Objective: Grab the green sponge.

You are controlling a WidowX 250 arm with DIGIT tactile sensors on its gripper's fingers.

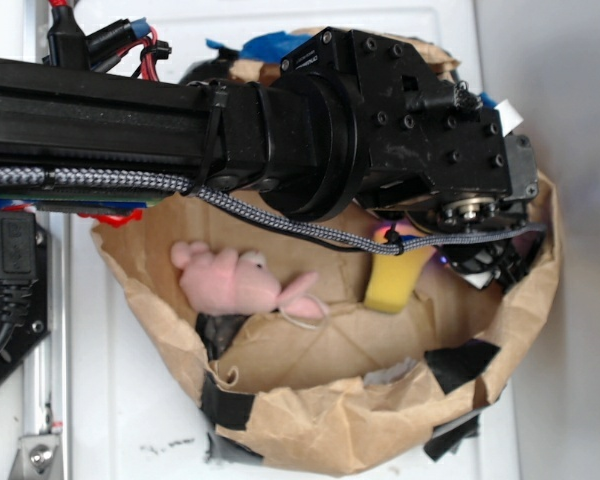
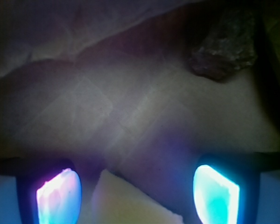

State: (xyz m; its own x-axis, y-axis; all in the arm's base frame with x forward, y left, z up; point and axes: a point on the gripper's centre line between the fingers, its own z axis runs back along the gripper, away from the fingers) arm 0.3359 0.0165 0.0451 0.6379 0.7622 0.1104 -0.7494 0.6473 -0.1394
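The green sponge (image 1: 393, 280) is a plain yellow foam block lying on the brown paper inside the bag, partly hidden under the arm. In the wrist view its pale corner (image 2: 126, 203) shows between the two glowing pads (image 2: 58, 196). My gripper (image 2: 137, 198) is open, the jaws wide apart on either side of the sponge's corner, not touching it. In the exterior view the gripper (image 1: 450, 250) is low inside the bag, mostly hidden by the black wrist housing.
A pink plush toy (image 1: 235, 282) lies left of the sponge. The brown paper bag's wall (image 1: 330, 420) with black tape patches rings the area. A crumpled grey scrap (image 2: 224, 46) lies ahead in the wrist view.
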